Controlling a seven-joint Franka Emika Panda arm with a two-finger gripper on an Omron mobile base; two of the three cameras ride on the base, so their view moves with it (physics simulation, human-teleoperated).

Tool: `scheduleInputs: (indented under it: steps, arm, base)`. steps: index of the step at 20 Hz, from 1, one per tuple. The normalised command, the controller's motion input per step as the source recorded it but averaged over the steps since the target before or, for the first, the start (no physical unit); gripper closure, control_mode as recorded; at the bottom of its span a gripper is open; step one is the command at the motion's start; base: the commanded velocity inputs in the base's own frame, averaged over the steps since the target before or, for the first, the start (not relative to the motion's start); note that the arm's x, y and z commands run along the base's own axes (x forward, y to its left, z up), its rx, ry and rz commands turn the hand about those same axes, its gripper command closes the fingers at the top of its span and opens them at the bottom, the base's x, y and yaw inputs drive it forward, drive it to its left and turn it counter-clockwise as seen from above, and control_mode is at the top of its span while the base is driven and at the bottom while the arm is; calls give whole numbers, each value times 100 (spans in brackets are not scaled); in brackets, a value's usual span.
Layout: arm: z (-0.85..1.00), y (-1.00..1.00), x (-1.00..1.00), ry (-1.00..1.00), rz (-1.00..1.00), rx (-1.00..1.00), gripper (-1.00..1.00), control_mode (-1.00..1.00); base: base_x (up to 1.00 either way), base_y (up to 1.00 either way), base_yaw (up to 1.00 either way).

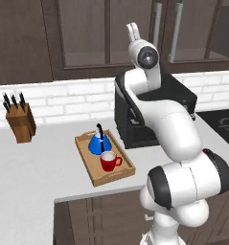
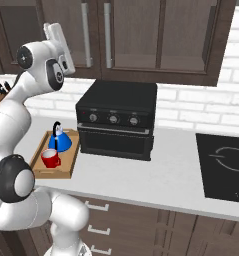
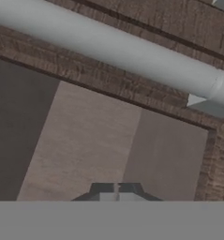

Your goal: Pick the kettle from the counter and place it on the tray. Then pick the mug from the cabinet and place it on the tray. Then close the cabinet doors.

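The blue kettle (image 1: 97,142) (image 2: 60,141) and the red mug (image 1: 108,161) (image 2: 51,159) stand side by side inside the light-wood tray (image 1: 94,179) (image 2: 41,172) on the grey-white counter (image 1: 29,162). The arm reaches up to the dark wall cabinet (image 1: 82,38). In the hand view my gripper (image 3: 115,189) is shut with nothing in it, close against a cabinet door's glass panel (image 3: 99,145). The door's grey bar handle (image 3: 118,47) runs across just beyond it. The cabinet doors (image 2: 136,35) look shut in both base views.
A black countertop oven (image 2: 116,120) stands right of the tray. A wooden knife block (image 1: 20,122) sits at the counter's left by the white brick wall. A black cooktop (image 2: 226,165) lies at the far right.
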Motion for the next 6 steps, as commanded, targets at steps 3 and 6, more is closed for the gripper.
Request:
scheduleInputs:
  steps: [3, 6]
  arm:
    - [-26, 0, 66, 0, 3, 0, 100, -100]
    - [-35, 0, 64, 0, 4, 0, 100, -100]
  base:
    - [0, 0, 0]
    - [0, 0, 0]
